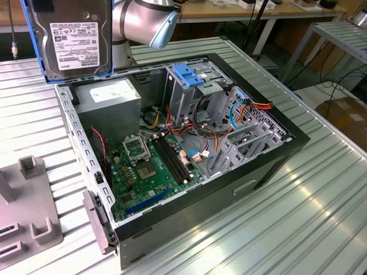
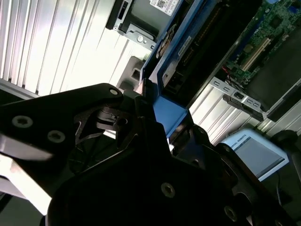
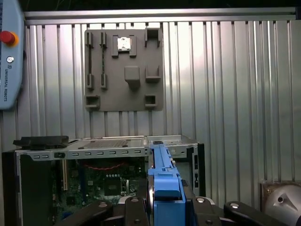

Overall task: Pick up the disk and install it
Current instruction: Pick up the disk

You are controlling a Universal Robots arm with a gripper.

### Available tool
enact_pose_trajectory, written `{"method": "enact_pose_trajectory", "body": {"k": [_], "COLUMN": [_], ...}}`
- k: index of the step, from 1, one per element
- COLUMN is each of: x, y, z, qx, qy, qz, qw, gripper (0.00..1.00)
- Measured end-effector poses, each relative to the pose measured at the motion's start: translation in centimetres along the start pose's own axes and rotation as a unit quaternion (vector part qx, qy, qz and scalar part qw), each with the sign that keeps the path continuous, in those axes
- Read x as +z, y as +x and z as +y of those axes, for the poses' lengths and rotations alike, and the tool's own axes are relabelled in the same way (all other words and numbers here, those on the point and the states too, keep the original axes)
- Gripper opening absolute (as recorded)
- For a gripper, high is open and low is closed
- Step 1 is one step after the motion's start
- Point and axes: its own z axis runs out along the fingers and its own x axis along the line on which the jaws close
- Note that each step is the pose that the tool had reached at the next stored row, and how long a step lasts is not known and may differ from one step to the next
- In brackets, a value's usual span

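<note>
Exterior view's upper left has the dark-grey metal, blue-bracketed disk (image 1: 74,37) raised near the black computer case (image 1: 200,209); the black gripper (image 3: 167,207) clamps its blue edge in the first wrist view. Carrying step, likely; seating demands squaring with the grey metal bay (image 1: 179,100) at centre.

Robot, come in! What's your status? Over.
Gripper shut on the disk. Disk held up on edge, outside the computer case, not installed. Loose cables crowd the drive bay.
</note>
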Motion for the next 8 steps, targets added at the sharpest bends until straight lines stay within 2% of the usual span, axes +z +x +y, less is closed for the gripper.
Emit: {"method": "enact_pose_trajectory", "body": {"k": [7, 8], "x": [0.05, 0.05], "y": [0.86, 1.01], "z": [-1.31, -1.94], "qx": [0.000, 0.000], "qy": [0.0001, 0.0000], "qz": [-0.0001, 0.0000], "qw": [1.00000, 1.00000], "gripper": [0.37, 0.37]}}
